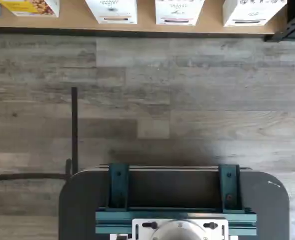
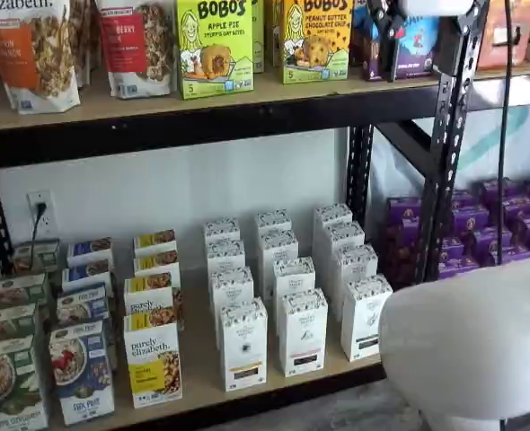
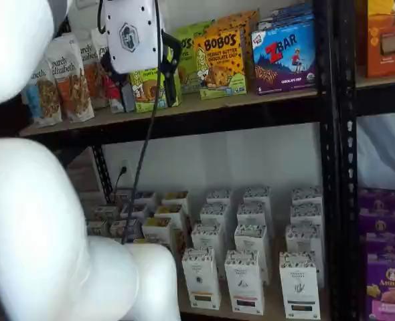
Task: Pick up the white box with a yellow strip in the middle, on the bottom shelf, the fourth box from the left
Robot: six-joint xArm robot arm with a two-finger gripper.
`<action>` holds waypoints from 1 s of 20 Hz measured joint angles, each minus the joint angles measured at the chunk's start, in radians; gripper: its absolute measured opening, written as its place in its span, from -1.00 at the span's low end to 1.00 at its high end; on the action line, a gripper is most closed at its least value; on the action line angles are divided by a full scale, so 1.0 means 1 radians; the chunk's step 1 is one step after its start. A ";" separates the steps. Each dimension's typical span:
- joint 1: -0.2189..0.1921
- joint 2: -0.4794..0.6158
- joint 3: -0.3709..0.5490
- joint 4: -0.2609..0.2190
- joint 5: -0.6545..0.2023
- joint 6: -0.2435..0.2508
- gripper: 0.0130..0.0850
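White arm segments fill the foreground; bottom shelf [image 2: 274,382] carries the white box [image 2: 244,344]; claw [image 3: 140,67] spread open.

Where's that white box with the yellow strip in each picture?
Wrist view: the white box at the bottom shelf's front edge, beside a yellow granola box.
A shelf view: white box, front row, leftmost white carton.
A shelf view: white box, front row, beside the arm.
Shared landmark: the dark-strip carton beside it.
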 joint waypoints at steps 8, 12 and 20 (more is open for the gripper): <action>-0.015 -0.006 0.011 0.013 -0.024 -0.010 1.00; 0.005 -0.004 0.034 -0.004 -0.054 0.002 1.00; 0.049 0.001 0.129 -0.018 -0.164 0.040 1.00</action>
